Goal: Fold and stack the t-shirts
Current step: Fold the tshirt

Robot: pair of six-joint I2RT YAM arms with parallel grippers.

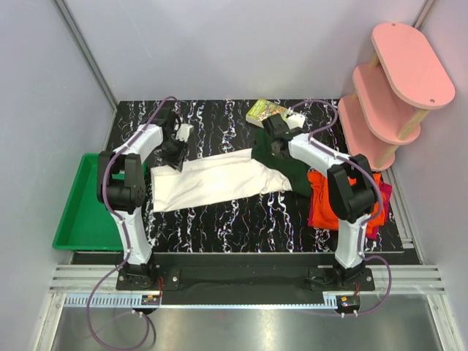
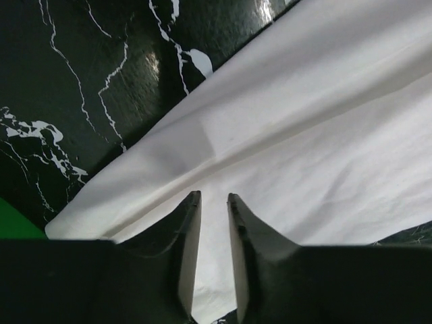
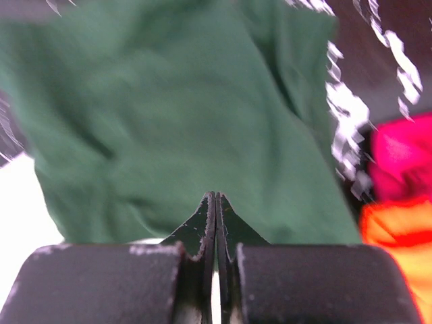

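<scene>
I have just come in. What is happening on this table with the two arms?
Shirt folding is under way. A cream-white t-shirt lies stretched across the black table. The left tool is at its left end, jaws slightly apart over the cloth. The right tool is shut at a dark green shirt; whether it pinches cloth is unclear. An orange shirt and a magenta shirt lie bunched at the right, unfolded.

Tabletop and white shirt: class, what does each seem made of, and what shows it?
White shirt: soft matte cloth, probably cotton; it creases and lies limp. Tabletop: hard glossy black with white marble-like veins; glare shows; stone or printed laminate, cannot tell.
</scene>
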